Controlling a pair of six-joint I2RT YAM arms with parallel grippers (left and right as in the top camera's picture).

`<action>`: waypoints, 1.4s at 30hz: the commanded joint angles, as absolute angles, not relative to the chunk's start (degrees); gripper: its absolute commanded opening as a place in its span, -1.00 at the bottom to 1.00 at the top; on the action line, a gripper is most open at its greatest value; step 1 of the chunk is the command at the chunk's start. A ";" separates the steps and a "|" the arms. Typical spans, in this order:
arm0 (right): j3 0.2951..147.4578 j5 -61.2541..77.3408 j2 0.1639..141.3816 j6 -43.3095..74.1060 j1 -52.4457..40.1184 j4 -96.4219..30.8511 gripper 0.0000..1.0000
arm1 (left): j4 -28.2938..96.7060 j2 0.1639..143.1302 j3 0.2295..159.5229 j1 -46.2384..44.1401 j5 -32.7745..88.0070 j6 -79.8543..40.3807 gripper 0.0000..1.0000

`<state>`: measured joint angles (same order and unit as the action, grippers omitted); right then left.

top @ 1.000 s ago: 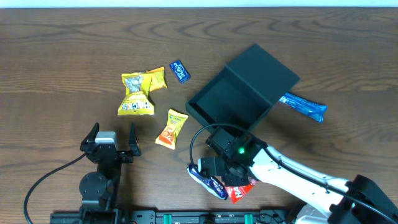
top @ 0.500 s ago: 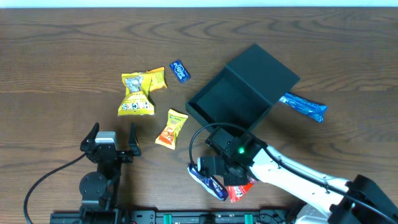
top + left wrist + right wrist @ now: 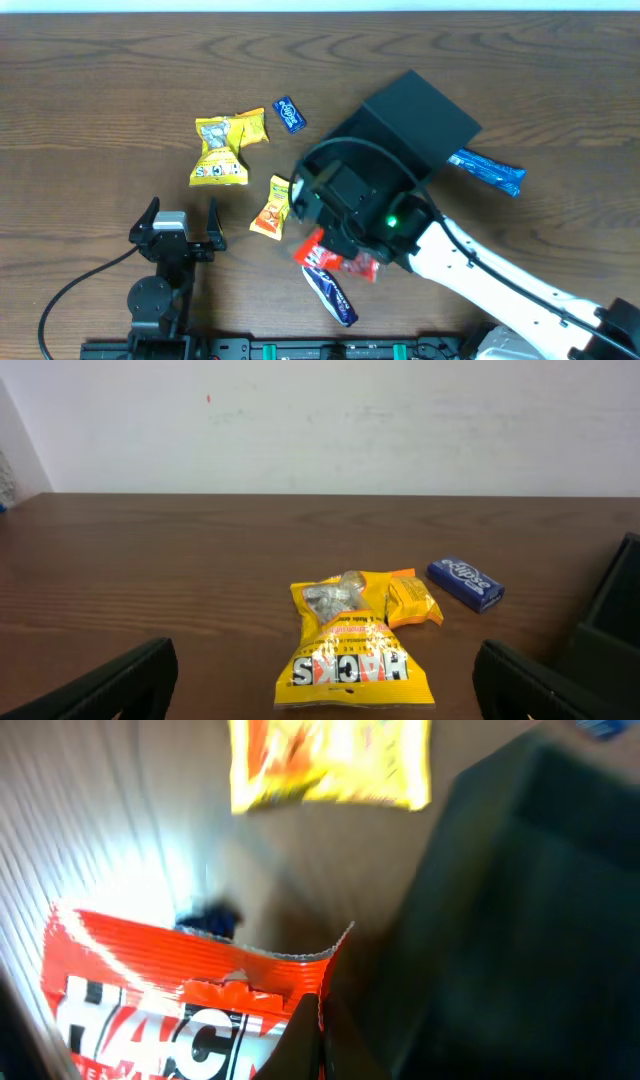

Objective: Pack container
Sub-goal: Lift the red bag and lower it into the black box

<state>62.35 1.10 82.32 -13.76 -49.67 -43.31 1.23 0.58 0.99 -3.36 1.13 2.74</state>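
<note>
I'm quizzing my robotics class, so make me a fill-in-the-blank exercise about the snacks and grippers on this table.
1. The snack in the right gripper is ___ in colour.
2. The yellow packet bears the word ___.
3. The jaws of the left gripper stand ___, with nothing between them.

Missing words: red; HACKS; open.

**Table count: seven snack packets, one box**

Snack packets, 7 in all:
- yellow packet (image 3: 218, 152), 1, left of centre
- small orange packet (image 3: 254, 127), 1, just beside the yellow one's upper right corner
- small blue packet (image 3: 289, 113), 1, upper centre
- orange-yellow sachet (image 3: 273, 206), 1, centre
- red packet (image 3: 315, 252), 1, lower centre
- dark blue bar (image 3: 335, 293), 1, just under the red one
- bright blue bar (image 3: 490, 172), 1, right of centre

Container (image 3: 420, 115), 1, dark, with its lid up, upper right of centre.
</note>
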 commanded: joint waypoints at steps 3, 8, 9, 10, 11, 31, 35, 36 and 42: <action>68.45 -1.76 81.10 1.80 -49.04 -41.34 -0.98 | 4.45 0.27 0.27 -3.03 0.67 2.15 0.90; 70.85 -8.84 81.10 14.00 -49.01 -37.78 -0.97 | 4.45 0.27 0.27 -3.03 0.67 2.15 0.90; 70.89 -9.39 81.10 15.64 -48.93 -36.97 -0.98 | 4.45 0.27 0.25 -3.03 0.67 2.15 0.90; 70.89 -9.69 81.10 17.23 -48.71 -36.29 -0.97 | 4.45 0.27 0.27 -3.03 0.67 2.15 0.91; 70.89 -9.96 81.10 19.44 -48.31 -35.68 -0.98 | 4.45 0.27 0.27 -3.03 0.67 2.15 0.91; 70.76 -10.79 82.08 69.06 -37.32 -30.59 -0.97 | 4.45 0.27 0.27 -3.03 0.67 2.15 0.90; 70.76 -13.96 84.42 78.52 -37.12 -30.59 -0.97 | 4.45 0.27 0.25 -3.03 0.67 2.15 0.91; 70.76 -15.29 85.03 80.71 -37.08 -30.61 -0.97 | 4.45 0.27 0.25 -3.03 0.67 2.15 0.90; 70.76 -18.00 87.00 90.87 -34.94 -32.05 -0.97 | 4.45 0.27 0.27 -3.03 0.67 2.15 0.90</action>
<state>69.49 -14.46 86.43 82.91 -36.51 -31.31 1.23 0.58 0.99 -3.36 1.13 2.74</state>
